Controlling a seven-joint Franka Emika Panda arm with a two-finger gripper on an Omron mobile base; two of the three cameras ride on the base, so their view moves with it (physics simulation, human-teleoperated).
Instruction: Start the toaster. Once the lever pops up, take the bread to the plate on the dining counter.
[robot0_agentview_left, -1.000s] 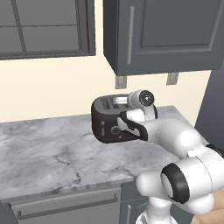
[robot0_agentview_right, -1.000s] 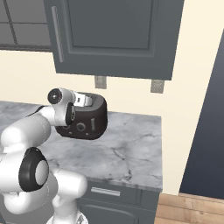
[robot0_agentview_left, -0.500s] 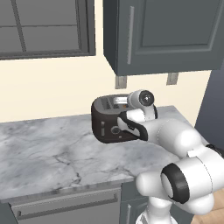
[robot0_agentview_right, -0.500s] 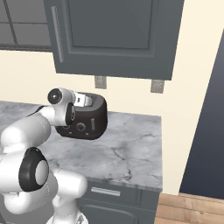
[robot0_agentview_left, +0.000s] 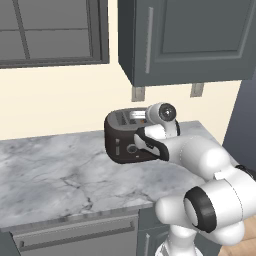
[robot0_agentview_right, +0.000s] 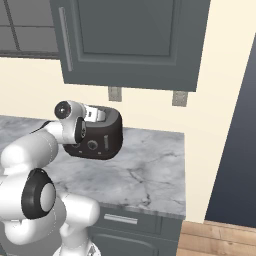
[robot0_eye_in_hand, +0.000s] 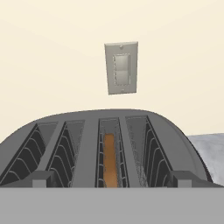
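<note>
The toaster (robot0_agentview_left: 127, 142) sits centre frame on the marble worktop (robot0_agentview_left: 55, 175), and the bread (robot0_eye_in_hand: 110, 159) stands in its third slot, lower centre of the hand view. The end effector (robot0_eye_in_hand: 111, 179) hovers just above the slots, jaws fully spread and empty.

Arm is folded forward from the base, elbow low and bulky near the cameras, forearm reaching up and ahead with the wrist bent so the hand looks nearly level. Gripper (robot0_eye_in_hand: 111, 180) jaws stand wide apart, two dark fingertips (robot0_eye_in_hand: 43, 179) poking up at far left and far right of the hand view's bottom, nothing between them. In both base views the hand itself is mostly hidden behind the white wrist housing (robot0_agentview_left: 161, 114).
</note>
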